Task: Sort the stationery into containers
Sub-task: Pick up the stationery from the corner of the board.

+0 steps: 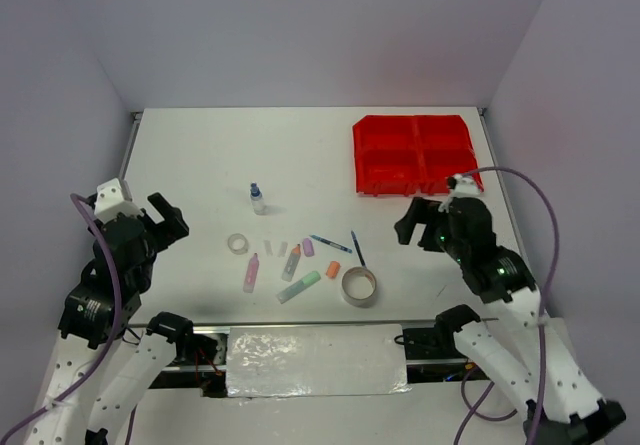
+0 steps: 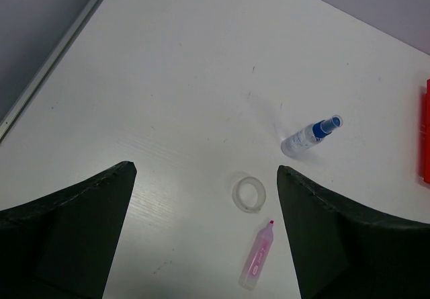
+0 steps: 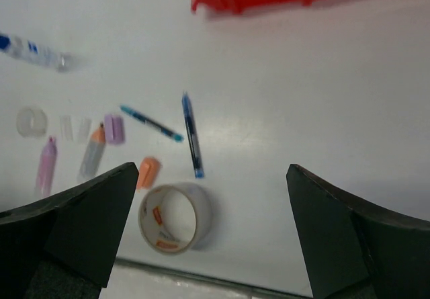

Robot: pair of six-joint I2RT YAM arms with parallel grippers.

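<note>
The left gripper [image 1: 168, 217] is released, its jaws wide with nothing between them. It hovers over the table [image 1: 200, 155] well to the left of the large tape roll [image 1: 359, 285]. Its wrist view looks down through the gap at the small tape roll [image 2: 249, 193], with the pink highlighter [image 2: 256, 264] just nearer and the blue-capped bottle [image 2: 309, 136] farther off. None of them touches the fingers, and all three lie left of the large tape roll.

The right gripper [image 3: 211, 171] is also released and empty. It hangs to the right of the large tape roll and a little beyond it. Seen from that wrist, the large tape roll lies flat on the table below the gap, apart from both fingers.

Two dark pens [image 3: 193, 134] lie just beyond the large tape roll. The orange piece [image 3: 148, 171] sits just beside the roll on its left. Farther left are the purple piece [image 3: 113, 128] and the orange-tipped highlighter [image 3: 92, 154]. The green highlighter [image 1: 299, 286] lies to the roll's left, near the table's front edge.

The red bins [image 1: 415, 153] stand well beyond the large tape roll, to its right.
</note>
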